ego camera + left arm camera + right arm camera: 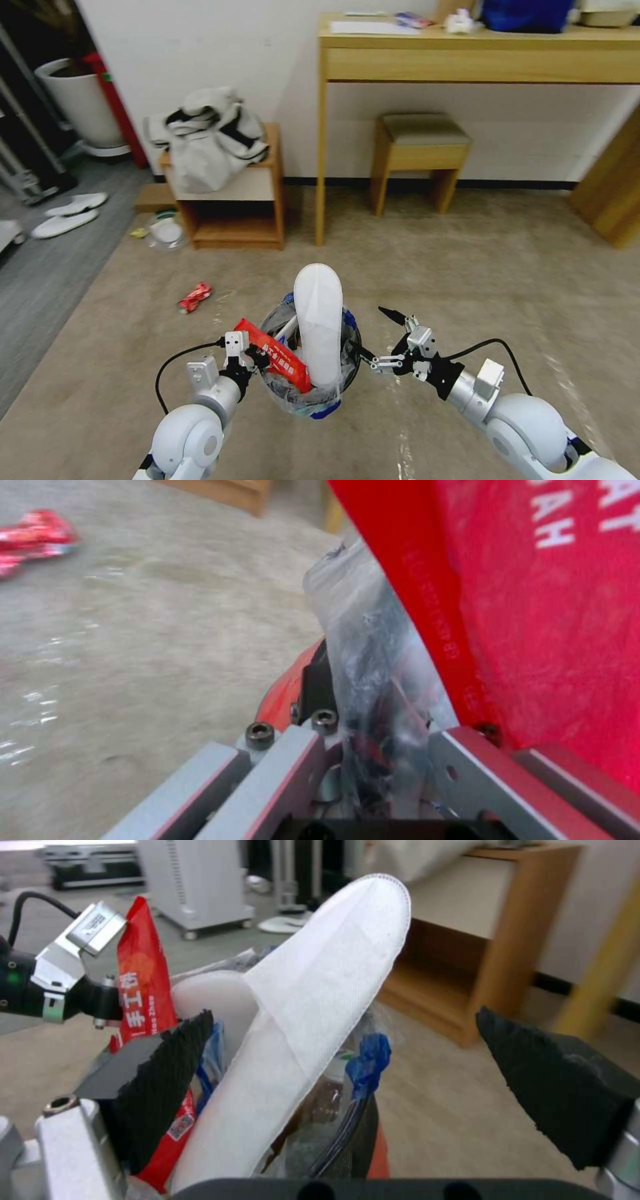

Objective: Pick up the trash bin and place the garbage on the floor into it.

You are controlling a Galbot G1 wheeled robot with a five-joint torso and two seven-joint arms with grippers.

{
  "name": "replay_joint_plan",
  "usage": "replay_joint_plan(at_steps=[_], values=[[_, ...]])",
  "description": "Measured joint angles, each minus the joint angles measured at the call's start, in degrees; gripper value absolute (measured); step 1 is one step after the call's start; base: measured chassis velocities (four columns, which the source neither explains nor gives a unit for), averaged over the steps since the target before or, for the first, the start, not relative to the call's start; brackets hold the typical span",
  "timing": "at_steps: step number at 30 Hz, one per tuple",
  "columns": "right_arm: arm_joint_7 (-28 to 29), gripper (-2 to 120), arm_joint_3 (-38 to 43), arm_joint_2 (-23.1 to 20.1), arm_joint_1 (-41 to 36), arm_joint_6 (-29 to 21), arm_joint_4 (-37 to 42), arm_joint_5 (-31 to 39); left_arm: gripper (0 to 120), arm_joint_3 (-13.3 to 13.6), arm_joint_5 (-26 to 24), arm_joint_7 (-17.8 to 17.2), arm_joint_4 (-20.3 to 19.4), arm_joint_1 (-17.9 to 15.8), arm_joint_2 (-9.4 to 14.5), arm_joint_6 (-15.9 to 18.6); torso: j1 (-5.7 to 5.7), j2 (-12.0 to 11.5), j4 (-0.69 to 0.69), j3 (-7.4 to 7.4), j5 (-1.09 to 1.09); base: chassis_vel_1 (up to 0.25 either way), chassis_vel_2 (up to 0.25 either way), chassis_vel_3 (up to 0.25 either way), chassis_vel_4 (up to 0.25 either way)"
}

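Evidently the left gripper (257,355) clamped the bin (291,396) rim; the right gripper (381,339), fingers apart beside the slipper (319,320) (standing tall), best kept clear of tipping it.

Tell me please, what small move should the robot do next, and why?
Probably carry the trash bin, held at its rim by the left pincer, toward the crushed red can lying on the carpet. The right pincer is open and empty, so it could pick that up.

Slipper (319,320) showing matt white woven cloth; snack wrapper (283,359) gleaming glossy red; trash bin (320,400) liner looking crinkled clear plastic; floor (467,267) lying as matt short-pile carpet.
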Motion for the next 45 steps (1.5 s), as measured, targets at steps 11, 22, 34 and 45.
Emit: replay_joint_plan(at_steps=[11,22,34,45], values=[[-0.1,100,-0.6,0.2,0.0,0.0,-0.4,-0.4,1,-0.1,0.3,-0.1,-0.2,0.3,-0.3,-0.1,0.00,0.0,-0.02,0.00,0.01,0.112,0.114,0.135,0.116],[-0.2,100,-0.6,0.4,-0.2,0.2,-0.6,-0.6,1,0.0,0.9,-0.6,-0.1,0.2,-0.5,-1.0,0.00,0.0,-0.03,0.00,0.01,0.103,0.084,0.091,0.087],[-0.5,100,-0.6,0.4,0.0,0.2,-1.1,-0.6,1,0.1,0.6,-0.7,0.2,0.3,-0.6,-0.9,0.00,0.0,-0.01,0.00,0.01,0.000,0.000,0.000,0.000],[-0.5,100,-0.7,0.5,0.2,0.2,-1.4,-0.6,1,0.1,0.4,-0.2,0.2,0.3,-0.6,-0.4,0.00,0.0,-0.01,0.00,0.01,0.000,0.000,0.000,0.000]])
